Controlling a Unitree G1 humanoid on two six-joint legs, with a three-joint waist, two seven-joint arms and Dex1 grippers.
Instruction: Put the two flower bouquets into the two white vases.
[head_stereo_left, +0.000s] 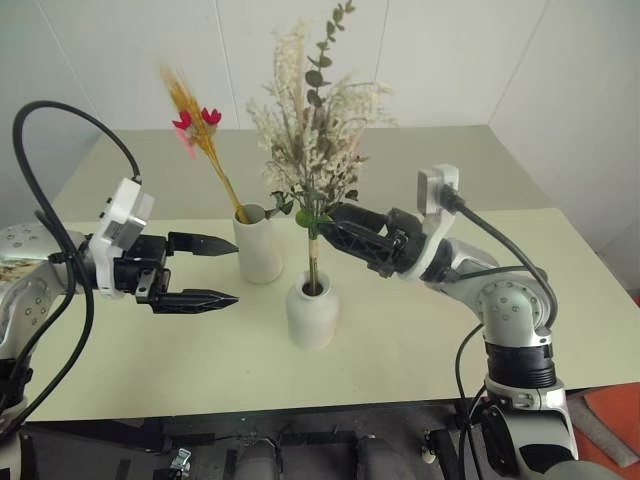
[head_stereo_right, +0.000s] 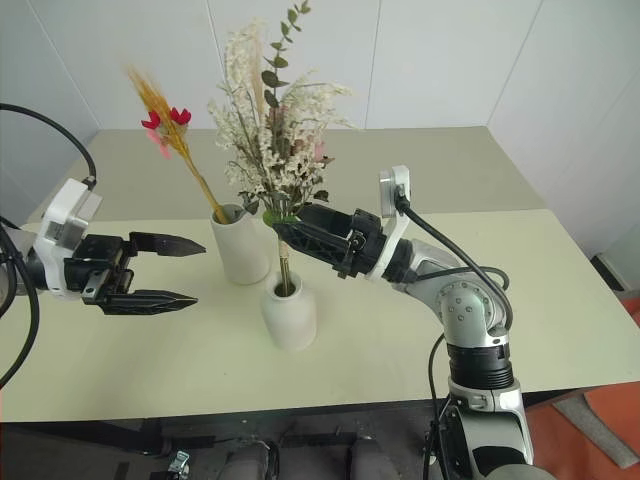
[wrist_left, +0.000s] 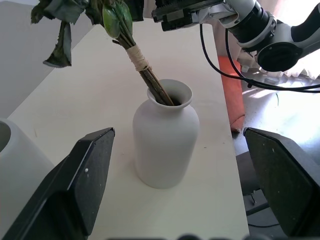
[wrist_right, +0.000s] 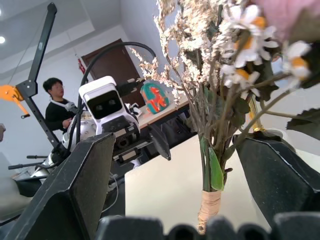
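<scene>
The squat white vase (head_stereo_left: 312, 312) stands at the table's middle and holds the fuller bouquet (head_stereo_left: 312, 135) of cream sprigs and green leaves, its bound stems (wrist_left: 141, 64) leaning out of the narrow neck. My right gripper (head_stereo_left: 326, 223) is open, one finger on each side of those stems (wrist_right: 210, 202) just above the vase. Behind and to the left, the taller white vase (head_stereo_left: 258, 243) holds the thin yellow bouquet (head_stereo_left: 196, 122) with red blooms. Left of both vases my left gripper (head_stereo_left: 236, 270) hangs open and empty, pointing at the squat vase (wrist_left: 165, 142).
The cream table (head_stereo_left: 430, 340) has bare room right of the vases and along its front edge. White walls close the back. A person (wrist_right: 57, 107) stands far off behind the left arm, with a door and stands around them.
</scene>
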